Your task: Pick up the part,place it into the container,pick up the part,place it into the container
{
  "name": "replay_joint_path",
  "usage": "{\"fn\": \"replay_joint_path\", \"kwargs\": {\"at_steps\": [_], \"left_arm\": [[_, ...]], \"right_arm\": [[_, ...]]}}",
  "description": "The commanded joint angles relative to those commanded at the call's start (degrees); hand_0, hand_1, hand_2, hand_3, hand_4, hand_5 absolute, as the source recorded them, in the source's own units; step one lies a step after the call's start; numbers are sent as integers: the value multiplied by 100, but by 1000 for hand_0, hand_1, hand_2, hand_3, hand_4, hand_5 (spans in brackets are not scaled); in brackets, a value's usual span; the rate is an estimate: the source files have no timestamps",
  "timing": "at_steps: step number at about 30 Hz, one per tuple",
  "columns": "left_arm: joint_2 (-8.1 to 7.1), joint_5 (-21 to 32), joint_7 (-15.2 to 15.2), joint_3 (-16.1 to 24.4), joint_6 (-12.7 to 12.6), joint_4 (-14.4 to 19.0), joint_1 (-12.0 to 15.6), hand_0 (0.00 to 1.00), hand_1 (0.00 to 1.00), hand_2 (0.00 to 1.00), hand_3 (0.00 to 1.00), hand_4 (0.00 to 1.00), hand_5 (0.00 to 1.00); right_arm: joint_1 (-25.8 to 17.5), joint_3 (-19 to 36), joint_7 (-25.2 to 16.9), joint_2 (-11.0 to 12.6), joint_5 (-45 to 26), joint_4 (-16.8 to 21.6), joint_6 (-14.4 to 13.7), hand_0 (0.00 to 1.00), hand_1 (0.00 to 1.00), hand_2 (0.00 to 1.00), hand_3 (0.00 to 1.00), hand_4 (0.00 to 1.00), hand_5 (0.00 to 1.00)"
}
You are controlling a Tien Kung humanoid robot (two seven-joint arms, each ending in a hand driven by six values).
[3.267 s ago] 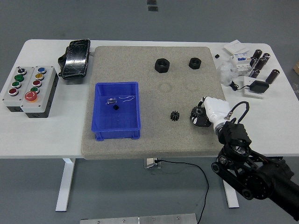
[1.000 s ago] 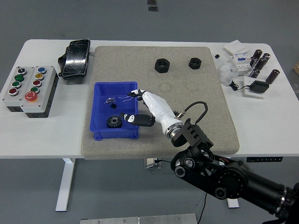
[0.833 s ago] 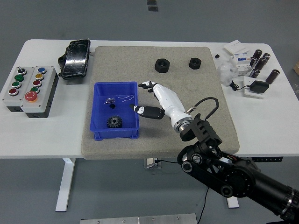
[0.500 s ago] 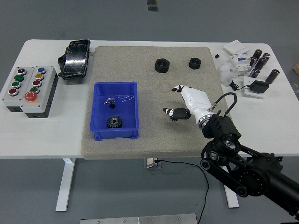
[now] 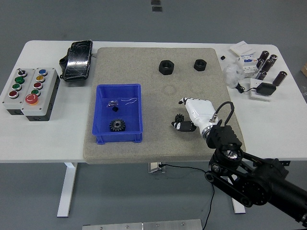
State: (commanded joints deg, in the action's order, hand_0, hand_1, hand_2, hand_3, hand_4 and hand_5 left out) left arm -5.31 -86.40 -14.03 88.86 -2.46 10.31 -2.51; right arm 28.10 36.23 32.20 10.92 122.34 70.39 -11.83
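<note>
Fingers of the right hand (image 5: pixel 184 120) curl around, not yet clamped on, the small gear (image 5: pixel 179 118) on the mat (image 5: pixel 158 139) (another sits in the blue bin (image 5: pixel 100 132)); a shallow pinch could flick it away.

**White table and what rests on it**

A white table (image 5: pixel 43 139) stands on a grey floor, its near edge toward the bottom of the view. A large beige foam mat (image 5: pixel 158 143) covers its middle, reaching nearly from the far edge to the near one.

At the left end, directly on the tabletop, sits a grey control box (image 5: pixel 29 89) with coloured buttons. Beyond it, just beside the mat's far left corner, lies a black pouch-like object (image 5: pixel 76 59).

At the right end is a cluster of small items: white boxes (image 5: pixel 242 50), dark cylinders (image 5: pixel 268 60), and a black adapter on a white plate (image 5: pixel 265 89) with a thin cable.
</note>
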Motion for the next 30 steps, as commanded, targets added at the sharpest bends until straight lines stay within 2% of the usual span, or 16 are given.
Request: {"fn": "replay_joint_path", "kwargs": {"at_steps": [1,6,7,12,13,18,19,30], "left_arm": [[0,-5,-1,3,0,0,0,666,634,550,603,689,356],[1,2,4,-6,1,0,-5,666,634,550,603,689,356],[-1,6,5,-10,1,0,-7,666,635,550,603,689,359],[-11,5,8,-9,0,0,-8,666,635,550,603,689,359],[-12,5,8,-9,-1,0,-8,666,635,550,603,689,360],[-12,6,11,-11,0,0,-7,666,635,550,603,689,360],[-10,6,12,-12,0,0,-8,666,635,550,602,689,361],[-5,-4,13,3,0,0,-14,666,635,550,602,690,361]], "right_arm": [[14,-30,-10,-11,-15,-39,-9,576,661,640,670,539,242],[51,-110,-57,-40,-64,-168,-42,576,661,640,670,539,242],[57,-125,-68,-41,-74,-191,-53,546,605,562,603,354,86],[72,-171,-112,-39,-97,-257,-115,546,605,562,603,354,86],[72,-176,-120,-39,-102,-263,-126,543,573,502,507,358,2],[69,-222,-154,-40,-150,-298,-167,543,573,502,507,358,2],[66,-233,-160,-40,-161,-307,-174,540,571,491,464,405,2],[57,-129,-203,-15,-158,-215,-298,545,571,490,457,401,2]]}}
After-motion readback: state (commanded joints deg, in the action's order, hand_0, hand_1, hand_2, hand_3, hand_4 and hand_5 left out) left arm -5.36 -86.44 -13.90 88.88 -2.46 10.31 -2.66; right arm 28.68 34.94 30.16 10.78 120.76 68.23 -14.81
